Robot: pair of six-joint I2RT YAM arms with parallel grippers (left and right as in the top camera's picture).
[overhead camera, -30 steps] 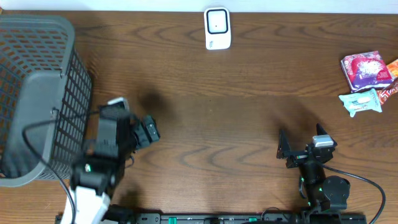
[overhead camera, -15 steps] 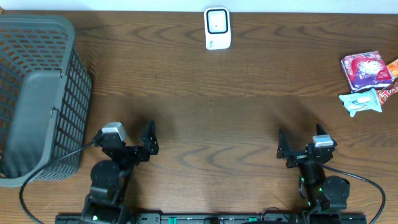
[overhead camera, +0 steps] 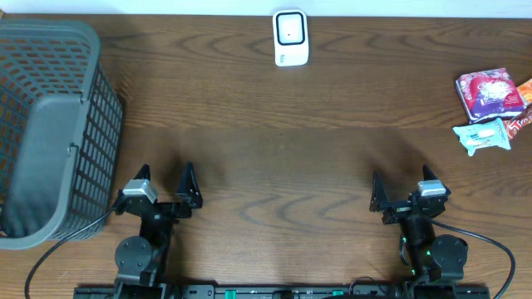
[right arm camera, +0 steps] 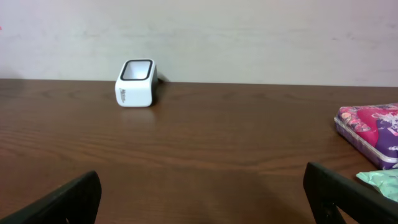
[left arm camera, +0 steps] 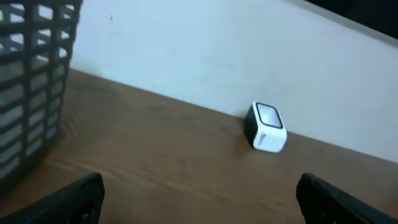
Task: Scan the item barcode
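The white barcode scanner (overhead camera: pixel 290 37) stands at the table's far edge, centre; it also shows in the left wrist view (left arm camera: pixel 266 126) and the right wrist view (right arm camera: pixel 137 83). Three items lie at the far right: a purple-pink packet (overhead camera: pixel 490 93), a pale green packet (overhead camera: pixel 482 136) and an orange-red pack (overhead camera: pixel 524 90). The purple-pink packet (right arm camera: pixel 372 130) also appears in the right wrist view. My left gripper (overhead camera: pixel 165 179) is raised at the front left, open and empty. My right gripper (overhead camera: pixel 403 188) is held up at the front right, open and empty, well short of the items.
A grey mesh basket (overhead camera: pixel 50 124) fills the left side, close to the left arm; its wall (left arm camera: pixel 25 93) shows in the left wrist view. A pale wall runs behind the table's far edge.
The left arm has turned its gripper, which is still open. The right arm has not moved.
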